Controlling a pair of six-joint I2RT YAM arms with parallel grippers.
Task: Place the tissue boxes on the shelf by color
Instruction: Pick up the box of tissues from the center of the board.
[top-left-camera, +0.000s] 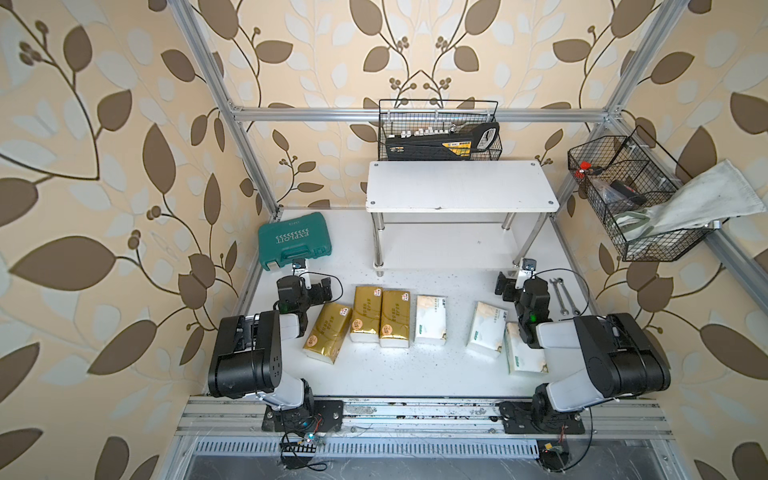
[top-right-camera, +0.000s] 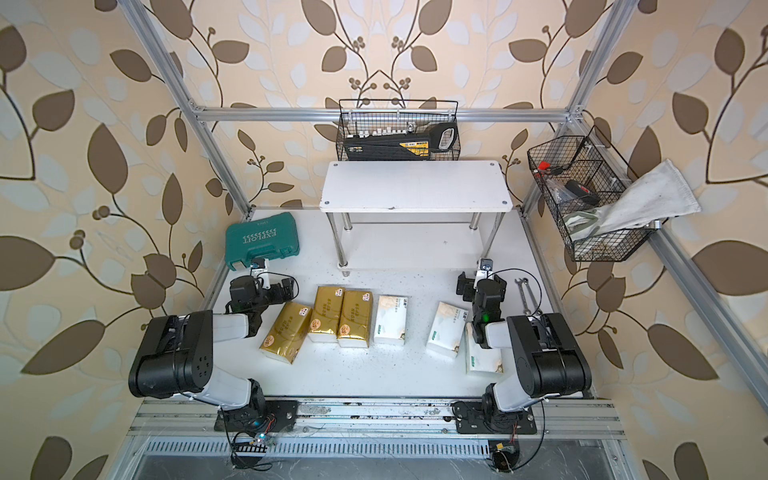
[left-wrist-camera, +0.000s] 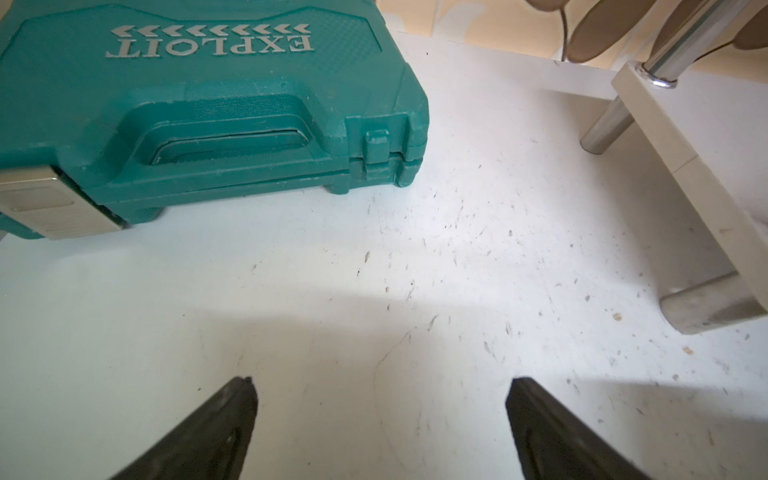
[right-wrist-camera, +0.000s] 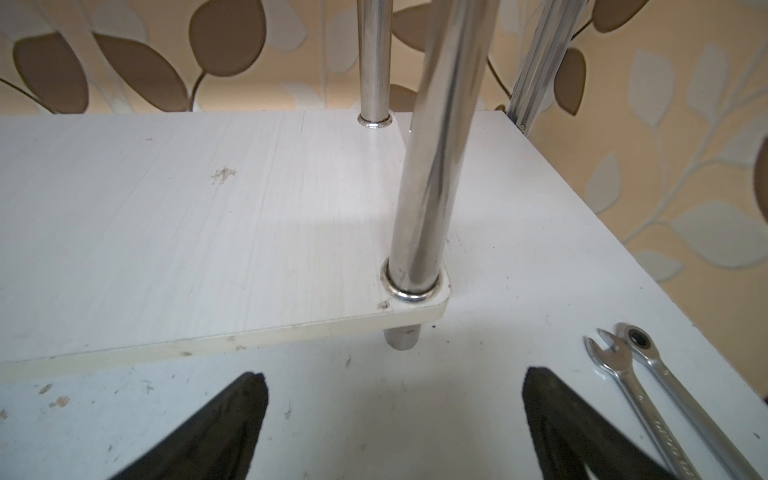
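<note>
Tissue boxes (top-left-camera: 431, 320) lie in a row on the worktop (top-left-camera: 415, 374) in front of the shelf (top-left-camera: 461, 187), none on it. The leftmost gold box (top-left-camera: 327, 332) is slanted. Two more gold boxes (top-left-camera: 380, 316) touch side by side, and the three white boxes (top-left-camera: 486, 330) also point lengthwise toward the shelf. Both arms crouch low, with their forearms reaching toward the shelf. The left pincer (left-wrist-camera: 380, 386) is spread and empty near the teal case (left-wrist-camera: 208, 104). The right pincer (right-wrist-camera: 395, 378) is also spread and empty, near the shelf leg (right-wrist-camera: 428, 187) and beside two wrenches (right-wrist-camera: 640, 405).
</note>
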